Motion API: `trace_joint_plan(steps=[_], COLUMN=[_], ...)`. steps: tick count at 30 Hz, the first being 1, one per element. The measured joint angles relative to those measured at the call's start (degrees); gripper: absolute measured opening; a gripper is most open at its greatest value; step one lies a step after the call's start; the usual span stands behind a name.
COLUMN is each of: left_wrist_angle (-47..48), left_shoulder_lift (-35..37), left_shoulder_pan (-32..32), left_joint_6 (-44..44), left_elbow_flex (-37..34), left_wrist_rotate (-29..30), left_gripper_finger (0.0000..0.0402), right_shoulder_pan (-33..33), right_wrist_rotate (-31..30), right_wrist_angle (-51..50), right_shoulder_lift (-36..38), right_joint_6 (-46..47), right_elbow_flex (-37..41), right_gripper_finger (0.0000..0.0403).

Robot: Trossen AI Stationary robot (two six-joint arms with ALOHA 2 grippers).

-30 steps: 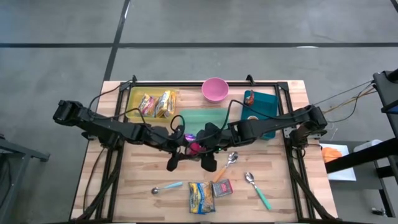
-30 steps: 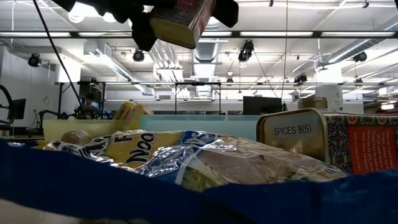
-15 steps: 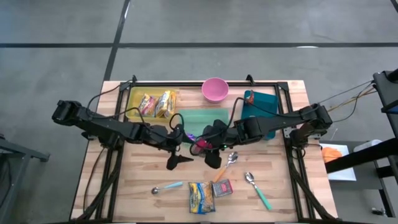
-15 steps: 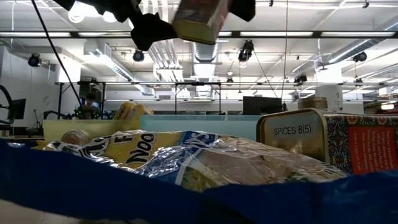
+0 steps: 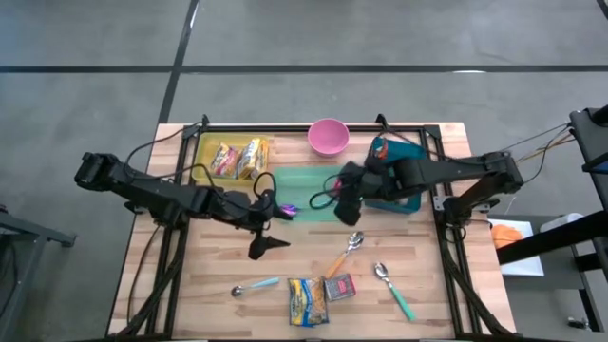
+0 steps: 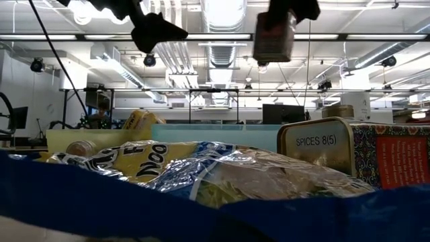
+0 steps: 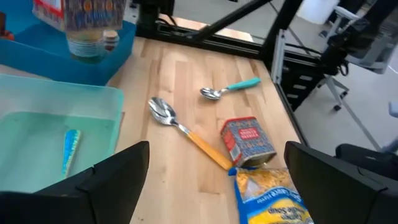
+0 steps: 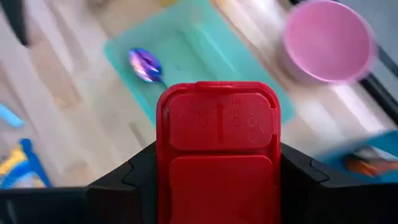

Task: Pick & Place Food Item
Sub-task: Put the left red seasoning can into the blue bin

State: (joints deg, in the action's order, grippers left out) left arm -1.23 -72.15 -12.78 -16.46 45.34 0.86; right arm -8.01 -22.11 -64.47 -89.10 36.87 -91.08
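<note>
High view shows the right gripper (image 5: 348,187) clamped on a red-lidded spice jar (image 8: 217,152) above the light green tray (image 5: 302,180), with the dark teal bin (image 5: 410,152) at its three o'clock. Judged best: keep the jar upright and lower it inside the bin's walls before letting go. The left gripper (image 7: 211,180) hangs spread wide, empty.
</note>
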Motion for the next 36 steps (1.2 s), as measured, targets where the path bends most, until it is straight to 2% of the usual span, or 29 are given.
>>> trace_joint_plan(steps=[5,9,15,20,26,30,36], left_wrist_angle=[0.31,0.92,0.62,0.66,0.66,0.69,1.21], left_shoulder_lift=[1.31,2.61,3.85,3.86,3.86,3.86,3.86], left_shoulder_pan=[-0.09,-0.06,-0.15,-0.15,-0.15,-0.15,-0.15], left_joint_6=[0.36,0.38,1.07,1.58,1.63,2.05,2.60], left_elbow_flex=[0.02,-0.57,-1.81,-1.88,-1.90,-1.90,-1.92], left_wrist_rotate=[0.01,0.23,0.67,0.85,1.12,1.29,1.30], left_gripper_finger=[0.0379,0.0379,0.0379,0.0379,0.0379,0.0379,0.0379], right_shoulder_pan=[3.49,8.42,19.91,30.63,41.10,45.31,49.70], right_wrist_rotate=[-0.40,-0.31,1.87,4.40,11.74,14.11,15.94], right_wrist_angle=[-4.48,-5.70,-5.73,-5.24,1.35,6.76,7.97], right_shoulder_lift=[4.42,10.01,20.15,25.27,25.84,24.34,20.97], right_joint_6=[0.69,1.69,7.17,8.81,4.57,2.32,0.62], right_elbow_flex=[1.62,6.04,16.52,24.16,32.02,35.07,37.72], right_gripper_finger=[0.0205,0.0205,0.0205,0.0205,0.0205,0.0205,0.0205])
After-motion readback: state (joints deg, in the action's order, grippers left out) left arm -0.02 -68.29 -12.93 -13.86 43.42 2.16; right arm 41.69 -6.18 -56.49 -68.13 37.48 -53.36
